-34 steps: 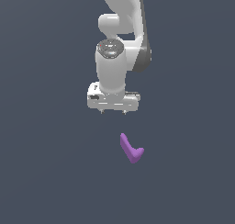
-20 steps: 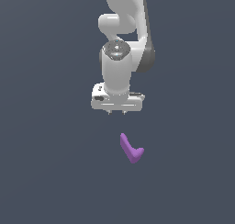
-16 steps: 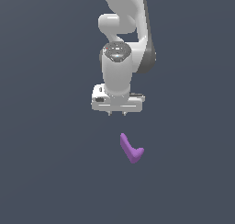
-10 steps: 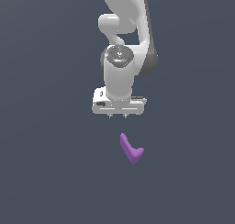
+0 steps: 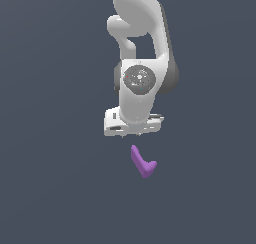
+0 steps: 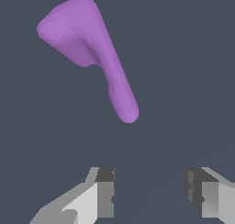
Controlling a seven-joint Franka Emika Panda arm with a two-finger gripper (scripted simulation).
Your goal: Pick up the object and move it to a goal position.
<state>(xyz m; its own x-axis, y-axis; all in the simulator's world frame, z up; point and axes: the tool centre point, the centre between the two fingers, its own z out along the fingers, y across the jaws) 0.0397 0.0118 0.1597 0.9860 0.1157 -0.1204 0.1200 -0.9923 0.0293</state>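
The object is a small smooth purple tick-shaped piece [image 5: 142,162] lying on the dark grey floor, with one long arm and one short stubby arm. In the wrist view the piece [image 6: 89,46] fills much of the picture and its long arm's tip points toward the fingers. My white gripper [image 5: 133,133] hangs just above and slightly to the exterior view's left of the piece, not touching it. In the wrist view the gripper [image 6: 149,191] is open and empty, with a wide gap between the two fingers.
A plain dark grey floor [image 5: 50,188] lies all around. The white arm [image 5: 142,48] rises straight up from the gripper to the top edge of the exterior view.
The gripper has come down toward the purple piece and shifted slightly to the exterior view's right. The piece has not moved.
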